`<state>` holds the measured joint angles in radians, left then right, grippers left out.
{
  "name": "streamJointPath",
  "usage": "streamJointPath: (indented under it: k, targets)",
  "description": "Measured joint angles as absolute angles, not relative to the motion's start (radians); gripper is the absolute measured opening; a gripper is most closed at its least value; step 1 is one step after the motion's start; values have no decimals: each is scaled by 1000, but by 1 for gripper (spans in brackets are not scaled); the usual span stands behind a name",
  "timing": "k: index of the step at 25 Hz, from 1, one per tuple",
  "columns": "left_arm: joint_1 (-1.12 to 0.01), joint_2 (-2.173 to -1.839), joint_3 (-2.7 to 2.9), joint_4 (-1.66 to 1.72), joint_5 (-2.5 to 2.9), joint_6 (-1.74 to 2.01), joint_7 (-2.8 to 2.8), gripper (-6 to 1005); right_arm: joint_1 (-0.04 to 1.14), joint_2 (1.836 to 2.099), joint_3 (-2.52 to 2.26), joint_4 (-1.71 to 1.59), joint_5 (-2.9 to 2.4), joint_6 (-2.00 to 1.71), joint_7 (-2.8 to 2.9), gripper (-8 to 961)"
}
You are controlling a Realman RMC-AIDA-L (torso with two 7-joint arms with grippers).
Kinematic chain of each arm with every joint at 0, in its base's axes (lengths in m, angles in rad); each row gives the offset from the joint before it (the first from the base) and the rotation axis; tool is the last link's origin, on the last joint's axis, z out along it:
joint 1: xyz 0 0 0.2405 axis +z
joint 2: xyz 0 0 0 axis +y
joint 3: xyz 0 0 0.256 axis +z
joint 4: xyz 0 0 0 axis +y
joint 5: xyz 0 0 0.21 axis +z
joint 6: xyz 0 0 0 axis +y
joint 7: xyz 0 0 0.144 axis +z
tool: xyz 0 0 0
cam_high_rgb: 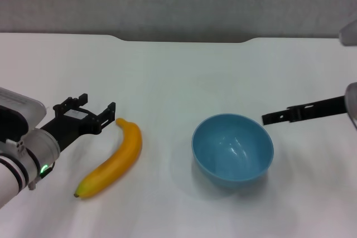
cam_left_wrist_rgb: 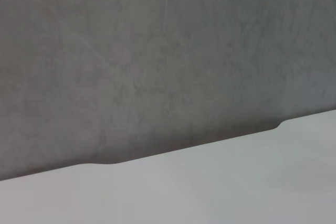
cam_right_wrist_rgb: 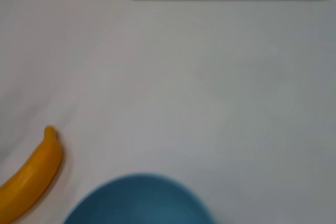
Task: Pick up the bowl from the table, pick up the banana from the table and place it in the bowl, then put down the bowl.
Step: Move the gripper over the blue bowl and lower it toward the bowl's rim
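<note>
Your light-blue bowl (cam_high_rgb: pixel 232 149) sits upright on the white worktop (cam_high_rgb: pixel 178 71). The banana (cam_high_rgb: pixel 111 160) lies well to the bowl's left. Your left tool (cam_high_rgb: pixel 96 110) hovers just beside the banana's upper tip, fingers spread wide. Your right tool (cam_high_rgb: pixel 273 117) reaches in near the bowl's right rim; you cannot tell its spread.

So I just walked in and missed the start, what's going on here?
Nothing is held yet. The left gripper is open, just left of the banana's upper end. The right gripper reaches in beside the empty bowl's right rim. Banana and bowl both rest on the table.
</note>
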<state>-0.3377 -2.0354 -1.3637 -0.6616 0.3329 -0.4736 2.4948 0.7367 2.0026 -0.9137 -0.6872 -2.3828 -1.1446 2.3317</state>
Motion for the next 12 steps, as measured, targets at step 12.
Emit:
streamJointPath:
  k: [12]
  targets:
    - [-337, -2036, -1367, -659, 328, -477, 2492, 754, 744, 2010, -980, -581, -2378, -1109, 2332, 850]
